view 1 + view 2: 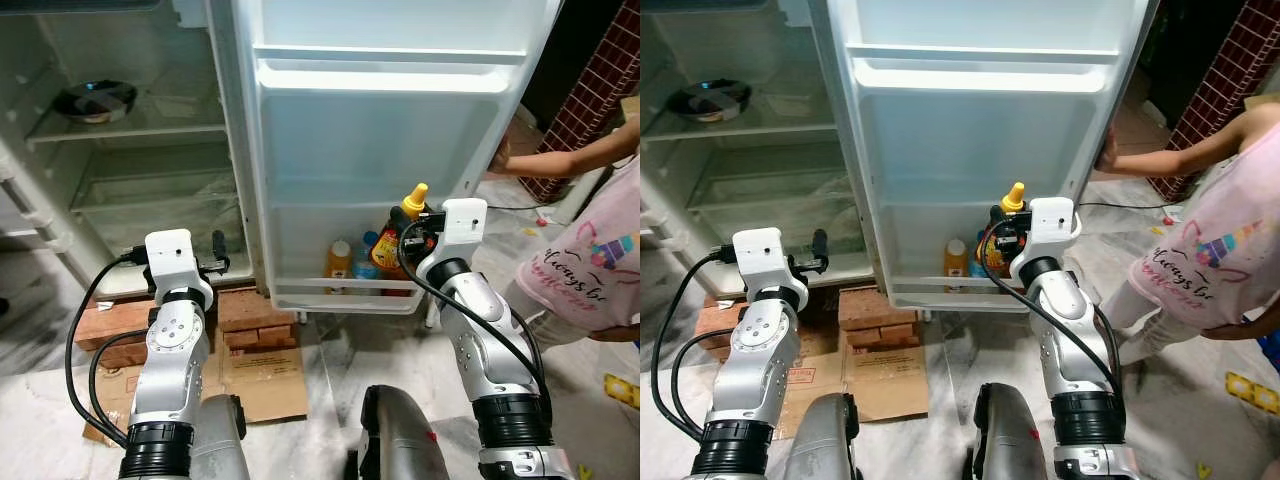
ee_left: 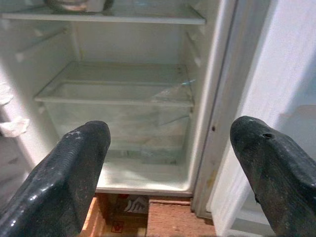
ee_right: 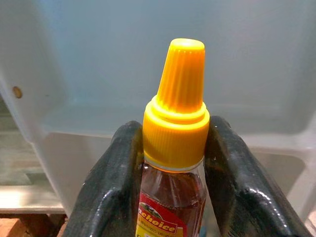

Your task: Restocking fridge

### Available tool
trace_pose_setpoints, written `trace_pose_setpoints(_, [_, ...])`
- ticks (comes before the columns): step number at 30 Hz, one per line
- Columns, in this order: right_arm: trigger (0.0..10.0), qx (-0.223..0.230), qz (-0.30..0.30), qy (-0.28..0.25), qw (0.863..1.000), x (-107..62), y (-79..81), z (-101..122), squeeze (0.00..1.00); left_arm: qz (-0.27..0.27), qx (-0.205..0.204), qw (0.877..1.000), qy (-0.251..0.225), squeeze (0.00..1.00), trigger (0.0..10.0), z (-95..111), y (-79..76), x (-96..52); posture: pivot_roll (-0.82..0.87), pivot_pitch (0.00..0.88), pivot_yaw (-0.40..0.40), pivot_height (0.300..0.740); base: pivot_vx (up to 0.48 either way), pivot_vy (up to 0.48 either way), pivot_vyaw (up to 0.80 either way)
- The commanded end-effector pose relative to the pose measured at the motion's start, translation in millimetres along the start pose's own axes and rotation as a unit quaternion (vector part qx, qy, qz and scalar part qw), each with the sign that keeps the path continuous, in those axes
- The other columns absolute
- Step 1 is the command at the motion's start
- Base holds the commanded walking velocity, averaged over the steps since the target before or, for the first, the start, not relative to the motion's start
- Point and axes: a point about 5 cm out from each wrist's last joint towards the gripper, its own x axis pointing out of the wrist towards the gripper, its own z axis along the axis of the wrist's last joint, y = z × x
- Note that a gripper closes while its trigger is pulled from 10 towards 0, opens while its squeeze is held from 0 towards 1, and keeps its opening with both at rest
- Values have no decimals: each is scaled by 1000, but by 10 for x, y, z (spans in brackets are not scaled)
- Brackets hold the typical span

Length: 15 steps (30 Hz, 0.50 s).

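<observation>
An amber bottle with a ribbed yellow cap, label cut off, is pinched by the right pincer at the fridge door's bottom shelf; left pincer spread.

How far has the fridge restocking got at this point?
Done: two small bottles stand in the bottom door shelf. In hand: the right hand grips a yellow-capped bottle by its neck at that shelf, not released. The left hand is open, facing the main compartment.

Marble floor w/ bricks, cardboard
</observation>
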Motion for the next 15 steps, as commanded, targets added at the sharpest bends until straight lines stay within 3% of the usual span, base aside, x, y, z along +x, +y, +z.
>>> trace_pose_setpoints(1, [10000,-3,10,-19,1000,11,25,81,0,0,3,1000,-1,0,10000,2,12,6,2,0,-14,608,296,0,0])
trace_pose_setpoints(11, [10000,0,15,-15,1000,7,31,73,0,0,2,1000,3,0,10000,-8,9,-1,1,0,-16,608,313,0,0])
trace_pose_setpoints(15, [10000,-1,21,-12,1000,5,44,60,0,0,2,1000,5,0,10000,-12,9,-2,1,0,-16,608,321,287,0])
